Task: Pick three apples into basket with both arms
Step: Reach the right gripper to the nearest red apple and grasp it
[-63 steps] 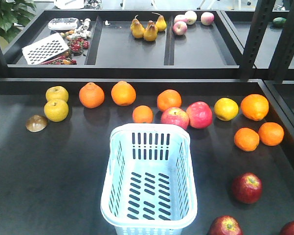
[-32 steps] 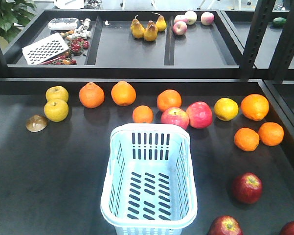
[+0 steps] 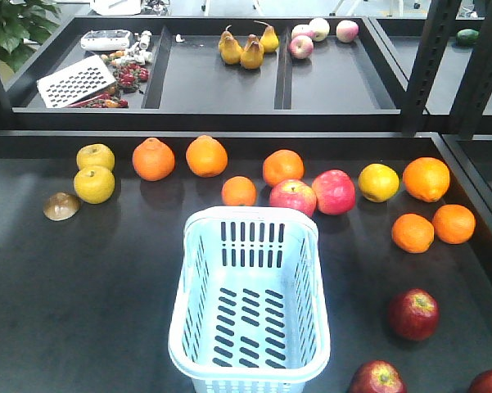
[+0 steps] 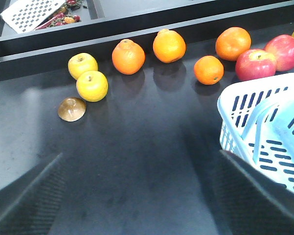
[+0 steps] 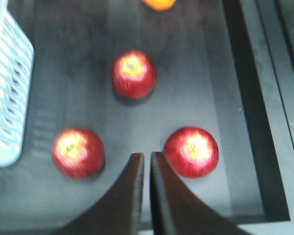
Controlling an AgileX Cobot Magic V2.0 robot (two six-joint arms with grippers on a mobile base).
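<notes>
Basket (image 3: 252,214), pale blue and slotted, stands empty in the middle of a dark table (image 3: 82,286) in the front view. Three dark red apples (image 3: 413,313) lie on the table to its right, none touching it; two of them sit at the picture's lower edge. Oranges (image 3: 206,155) and pink apples (image 3: 293,196) form a row behind the basket.

Left wrist view: the left gripper (image 4: 142,155) hangs over bare table, fingers spread wide and holding nothing. The basket (image 4: 235,112) is at the right; no dark red apple shows.

Right wrist view, blurred: the right gripper (image 5: 147,156) has its fingers pressed almost together, empty, pointing between two apples (image 5: 78,152), the third beyond. The basket (image 5: 5,98) wall shows at the left edge.

Judging by this, nothing is done yet: all three apples remain to be picked and dropped in.
</notes>
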